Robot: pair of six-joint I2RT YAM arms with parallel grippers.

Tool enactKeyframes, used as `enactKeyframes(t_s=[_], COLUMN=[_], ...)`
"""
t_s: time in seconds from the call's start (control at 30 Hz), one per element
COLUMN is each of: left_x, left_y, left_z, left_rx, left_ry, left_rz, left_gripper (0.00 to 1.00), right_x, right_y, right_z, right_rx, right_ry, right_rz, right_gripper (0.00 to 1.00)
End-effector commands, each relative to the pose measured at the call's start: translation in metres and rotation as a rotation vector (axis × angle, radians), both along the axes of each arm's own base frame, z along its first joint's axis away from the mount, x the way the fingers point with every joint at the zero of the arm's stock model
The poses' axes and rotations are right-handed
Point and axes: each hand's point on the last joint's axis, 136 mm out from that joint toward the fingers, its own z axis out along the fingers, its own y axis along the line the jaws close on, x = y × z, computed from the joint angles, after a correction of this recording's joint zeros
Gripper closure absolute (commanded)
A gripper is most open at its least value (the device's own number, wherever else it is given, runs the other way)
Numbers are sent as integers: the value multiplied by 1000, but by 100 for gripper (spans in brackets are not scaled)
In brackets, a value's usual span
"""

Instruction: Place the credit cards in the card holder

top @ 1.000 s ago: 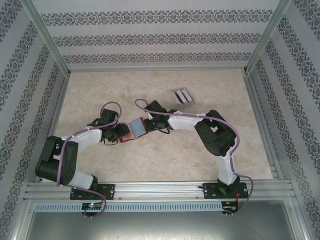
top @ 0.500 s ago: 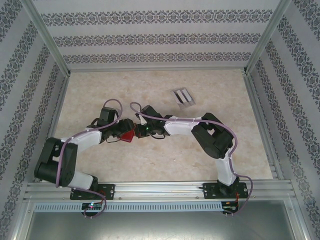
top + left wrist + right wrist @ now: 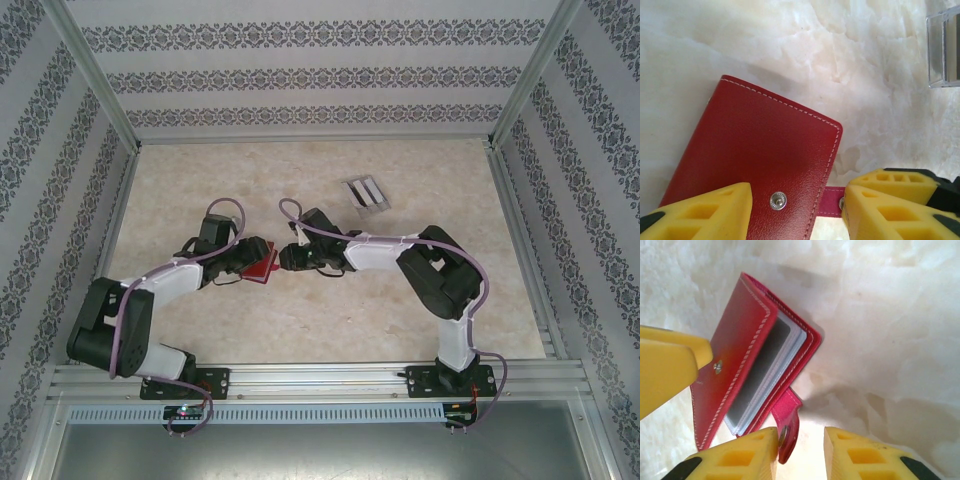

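Red card holder (image 3: 258, 262) on table (image 3: 330, 170), ajar; grey pockets (image 3: 760, 375) showing, contents unclear; right gripper (image 3: 801, 437) narrowly parted around snap tab (image 3: 788, 412); left gripper (image 3: 797, 195) half-spread over cover, grip unclear.

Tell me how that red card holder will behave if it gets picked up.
Probably hinges rather than stays rigid: the card holder gapes open, cover lifted off its grey pockets. Its unsnapped tab would likely flop. The smooth cover might slip.

Striped floral wall panels (image 3: 300, 75) are enclosing three sides. Pale marbled tabletop (image 3: 200, 170) is lying evenly lit, aluminium rails (image 3: 320, 375) edging the front.
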Motion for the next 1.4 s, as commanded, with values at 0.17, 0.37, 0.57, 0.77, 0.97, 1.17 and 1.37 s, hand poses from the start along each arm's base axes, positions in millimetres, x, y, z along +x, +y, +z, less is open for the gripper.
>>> enactKeyframes(t_s=[0.17, 0.37, 0.57, 0.77, 0.97, 1.17, 1.37], left_x=[-17, -20, -19, -23, -27, -31, -32], left_y=[37, 33, 33, 18, 6, 8, 6], left_z=[7, -22, -35, -46, -50, -55, -61], left_rx=[196, 192, 198, 121, 34, 61, 73], left_ry=[52, 122, 145, 171, 195, 231, 253], left_rz=[72, 50, 43, 1, -3, 8, 6], left_gripper=[47, 58, 64, 69, 79, 81, 81], right_x=[7, 8, 5, 2, 6, 13, 17], right_y=[6, 14, 16, 19, 24, 27, 33], right_z=[24, 25, 25, 28, 29, 29, 24], right_rx=[78, 85, 90, 116, 137, 132, 132], right_ry=[-3, 18, 28, 51, 56, 39, 49], right_rz=[-67, -67, -71, -69, -90, -101, -90], right_gripper=[61, 74, 97, 100, 100, 100, 100])
